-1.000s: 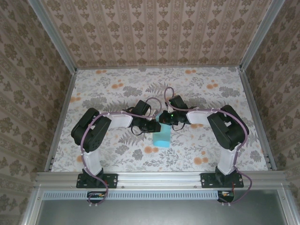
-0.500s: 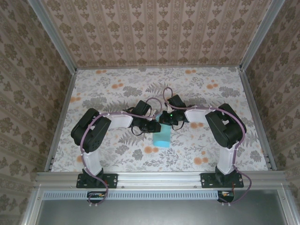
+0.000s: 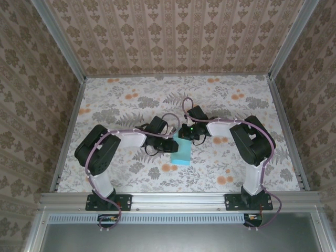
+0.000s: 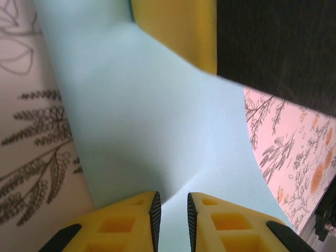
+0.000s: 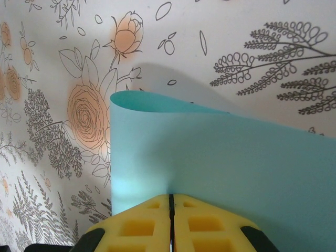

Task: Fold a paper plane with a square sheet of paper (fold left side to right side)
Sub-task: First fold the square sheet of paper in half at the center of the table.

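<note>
**Right gripper** (image 5: 169, 198): fingers (image 5: 147, 223) pressed together with no gap, clamped on the far edge of the square sheet of paper (image 5: 220, 168). The sheet rises from the pinch and curls over, its free edge lifted clear of the table (image 5: 58, 63).

**Left gripper** (image 4: 172, 205): fingers (image 4: 131, 226) stand a narrow slit apart, tips at the sheet. It cannot be told whether they are touching it or just above it.

**Sheet, location:** about the middle of the table (image 3: 131, 94), somewhat nearer the near edge than the far one and well apart from both side edges. Both grippers meet at its far end.

**Hazards (judged):**
- The thin paper could slide out of the single pinch.
- The raised curl may buckle and set a stray crease off the intended fold line.
- If the left tips drag, the sheet could skew, so left and right edges would not meet squarely.

**View notes:**
- Right wrist camera shows the lifted curl and its shadow, which flatten out from overhead.
- Left wrist camera shows a soft dent in the paper running toward its own slit, with a finger of the right gripper (image 4: 176, 29) just beyond.
- Top camera gives the sheet's place on the table.
</note>
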Action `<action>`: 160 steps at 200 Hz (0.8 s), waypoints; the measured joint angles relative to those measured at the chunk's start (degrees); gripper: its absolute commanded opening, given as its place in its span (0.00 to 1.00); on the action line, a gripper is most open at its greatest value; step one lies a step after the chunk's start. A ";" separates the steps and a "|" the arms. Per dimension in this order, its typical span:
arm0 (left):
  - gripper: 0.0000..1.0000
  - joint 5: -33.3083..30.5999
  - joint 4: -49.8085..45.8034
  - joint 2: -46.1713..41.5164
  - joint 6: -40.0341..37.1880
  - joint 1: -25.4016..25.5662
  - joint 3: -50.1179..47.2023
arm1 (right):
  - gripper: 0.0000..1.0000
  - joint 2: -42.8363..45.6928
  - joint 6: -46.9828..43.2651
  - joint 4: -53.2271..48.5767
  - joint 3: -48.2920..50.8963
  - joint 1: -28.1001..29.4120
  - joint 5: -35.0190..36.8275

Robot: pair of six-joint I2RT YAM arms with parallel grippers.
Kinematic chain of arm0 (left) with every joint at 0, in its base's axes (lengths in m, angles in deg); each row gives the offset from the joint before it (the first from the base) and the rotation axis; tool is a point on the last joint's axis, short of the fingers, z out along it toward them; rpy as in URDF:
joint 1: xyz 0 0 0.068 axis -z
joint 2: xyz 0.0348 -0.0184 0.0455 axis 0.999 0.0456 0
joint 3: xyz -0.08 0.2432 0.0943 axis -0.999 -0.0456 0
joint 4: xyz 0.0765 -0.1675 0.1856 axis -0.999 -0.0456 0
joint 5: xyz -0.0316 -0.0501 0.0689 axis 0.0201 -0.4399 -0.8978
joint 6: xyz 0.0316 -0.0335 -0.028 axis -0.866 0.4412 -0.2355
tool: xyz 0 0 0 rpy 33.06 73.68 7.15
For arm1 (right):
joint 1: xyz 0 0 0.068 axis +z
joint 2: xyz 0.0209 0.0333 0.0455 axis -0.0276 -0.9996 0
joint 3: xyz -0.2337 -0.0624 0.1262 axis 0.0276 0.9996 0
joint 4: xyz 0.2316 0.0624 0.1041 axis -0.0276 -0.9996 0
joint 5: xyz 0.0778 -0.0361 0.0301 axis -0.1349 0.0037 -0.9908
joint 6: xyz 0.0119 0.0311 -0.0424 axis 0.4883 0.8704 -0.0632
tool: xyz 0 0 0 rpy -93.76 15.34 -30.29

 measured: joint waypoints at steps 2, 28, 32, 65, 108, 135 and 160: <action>0.24 0.00 0.02 -0.11 0.00 0.02 -0.13 | 0.08 0.00 -0.02 0.00 -0.02 0.00 0.00; 0.24 -0.04 0.02 -1.49 0.00 0.33 -1.79 | 0.08 -0.04 -0.20 -0.07 -0.09 -0.02 0.00; 0.24 -0.02 0.02 -1.70 0.00 0.37 -2.08 | 0.08 -0.04 -0.24 -0.09 -0.09 -0.02 0.00; 0.24 -0.02 -0.66 -3.93 0.02 0.94 -4.39 | 0.08 -0.09 -0.33 -0.24 -0.20 -0.02 0.00; 0.24 0.11 -1.03 -5.42 0.02 1.62 -6.05 | 0.08 -0.13 -0.33 -0.44 -0.31 -0.02 0.00; 0.24 0.11 -1.05 -5.75 0.04 2.12 -6.43 | 0.08 -0.15 -0.33 -0.46 -0.35 -0.02 0.00; 0.24 0.09 -1.03 -6.23 0.07 2.32 -6.97 | 0.08 -0.15 -0.35 -0.48 -0.35 -0.02 0.00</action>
